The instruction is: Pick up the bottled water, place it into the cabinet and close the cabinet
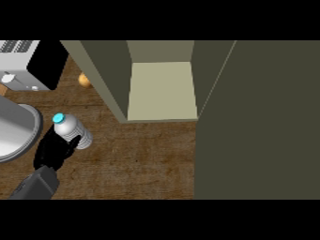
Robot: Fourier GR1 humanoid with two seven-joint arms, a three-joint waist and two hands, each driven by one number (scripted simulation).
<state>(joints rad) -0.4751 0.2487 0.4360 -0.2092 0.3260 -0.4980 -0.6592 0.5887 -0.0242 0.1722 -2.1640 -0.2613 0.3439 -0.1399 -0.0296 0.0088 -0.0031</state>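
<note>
Wooden bench (141, 159) is carrying the open cabinet (161, 91); left hand (53, 149) is curling round the bottled water (72, 130), seemingly readying to lift it toward the shelf.

One arm shows, coming in from the lower left edge of the head view. Its forearm (35, 185) is a dark grey, boxy, flat-sided shape with a lighter grey sheen along its upper face, narrowing slightly toward the wrist. It ends in a matte black left hand (51, 151), whose fingers are slim and also black, blending into one dark mass with no markings, cables or screws to be made out.
</note>
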